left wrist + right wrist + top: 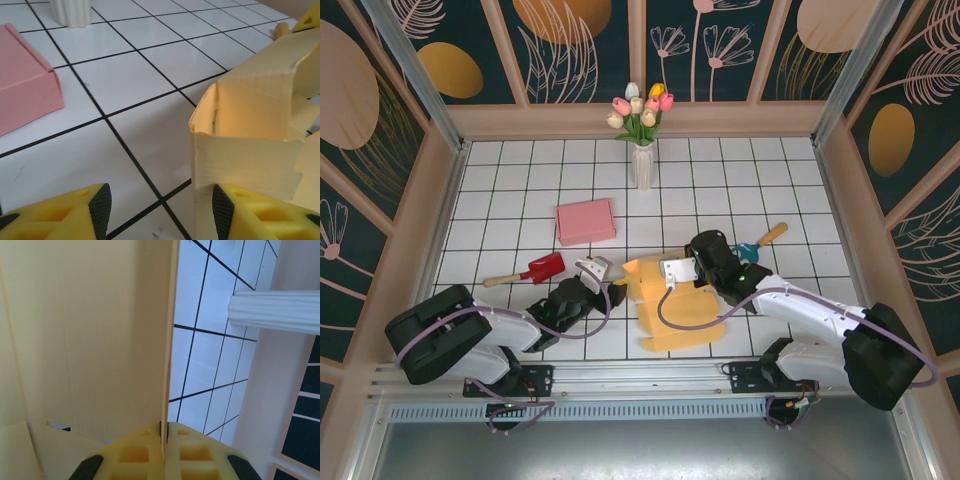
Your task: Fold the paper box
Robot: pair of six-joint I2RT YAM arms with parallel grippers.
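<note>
Paper box [672,305] sits mid-worktop [510,185], half-erected, between the arms. Right gripper [164,432] is clamped on the edge of an upright panel. Left gripper [157,210] has jaws apart, holding nothing. The box corner lies just ahead, beside its right-hand finger [260,220], so the left arm takes the next fold.

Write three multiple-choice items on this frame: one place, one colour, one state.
1. Pink box relative to the yellow paper box:
A) farther back, left, apart
B) on top of it
C) inside it

2. Vase colour:
A) teal
B) white
C) red

3. Right end effector:
A) open, empty
B) shut on the vase
C) shut on a paper box panel

Key:
1 A, a clear gap separates them in the top view.
2 B, its ribbed body is white.
3 C, its jaws pinch the panel in the right wrist view.
</note>
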